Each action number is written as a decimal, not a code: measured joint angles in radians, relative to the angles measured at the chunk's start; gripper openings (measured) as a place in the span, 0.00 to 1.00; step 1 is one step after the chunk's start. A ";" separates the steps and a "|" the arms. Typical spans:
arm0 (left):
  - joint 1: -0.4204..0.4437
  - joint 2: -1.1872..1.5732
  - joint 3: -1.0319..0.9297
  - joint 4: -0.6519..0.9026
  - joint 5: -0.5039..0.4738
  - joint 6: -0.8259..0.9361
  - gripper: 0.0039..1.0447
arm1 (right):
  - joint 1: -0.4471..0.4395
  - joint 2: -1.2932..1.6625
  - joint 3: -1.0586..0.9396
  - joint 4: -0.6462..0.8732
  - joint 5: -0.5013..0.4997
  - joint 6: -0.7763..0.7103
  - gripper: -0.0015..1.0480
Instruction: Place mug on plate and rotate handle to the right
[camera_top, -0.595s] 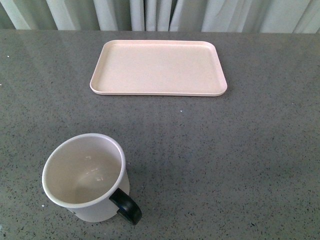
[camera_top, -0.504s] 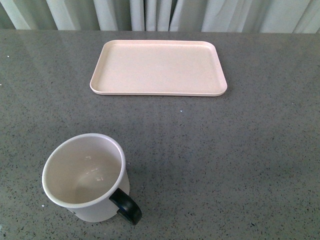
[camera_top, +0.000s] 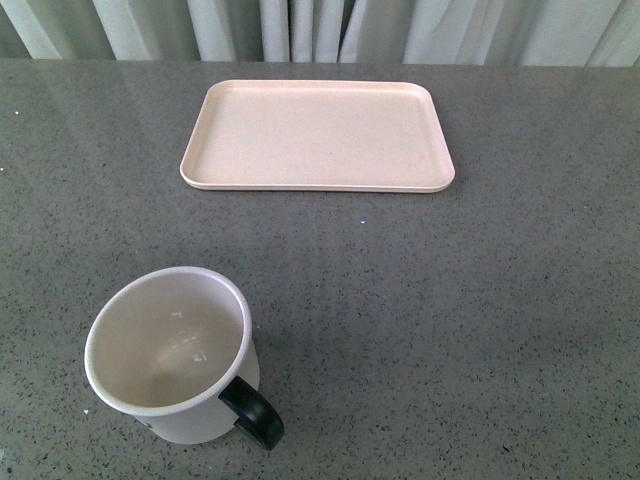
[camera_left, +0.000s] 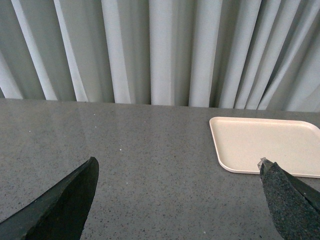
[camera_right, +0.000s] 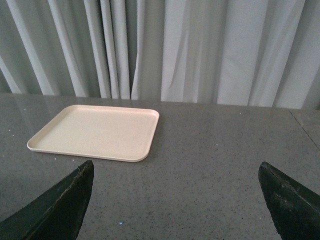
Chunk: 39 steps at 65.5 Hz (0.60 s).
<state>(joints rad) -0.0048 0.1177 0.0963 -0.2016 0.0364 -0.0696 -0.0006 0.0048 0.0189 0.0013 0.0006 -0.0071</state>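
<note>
The white mug (camera_top: 168, 352) stands upright on the grey table at the near left in the front view, its inside bare. Its black handle (camera_top: 253, 414) points toward the near right. The cream-pink plate (camera_top: 317, 136) lies flat and bare at the far middle of the table, well apart from the mug. Neither arm shows in the front view. My left gripper (camera_left: 177, 167) is open over bare table, with a corner of the plate (camera_left: 267, 142) beyond its fingertips. My right gripper (camera_right: 176, 170) is open too, the plate (camera_right: 97, 131) lying ahead of it. The mug is out of both wrist views.
Pale pleated curtains (camera_top: 320, 28) hang behind the table's far edge. A seam in the tabletop (camera_right: 305, 131) runs off to one side in the right wrist view. The grey speckled table (camera_top: 450, 320) spreads between mug and plate.
</note>
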 joint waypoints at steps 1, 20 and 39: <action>-0.003 0.028 0.018 -0.033 -0.002 -0.013 0.91 | 0.000 0.000 0.000 0.000 0.000 0.000 0.91; -0.110 0.695 0.338 0.062 0.048 -0.060 0.91 | 0.000 0.000 0.000 0.000 0.000 0.000 0.91; -0.306 1.065 0.476 0.099 0.077 -0.009 0.91 | 0.000 0.000 0.000 0.000 0.000 0.000 0.91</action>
<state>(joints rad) -0.3107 1.1828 0.5728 -0.1024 0.1135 -0.0788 -0.0006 0.0048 0.0189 0.0013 0.0002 -0.0074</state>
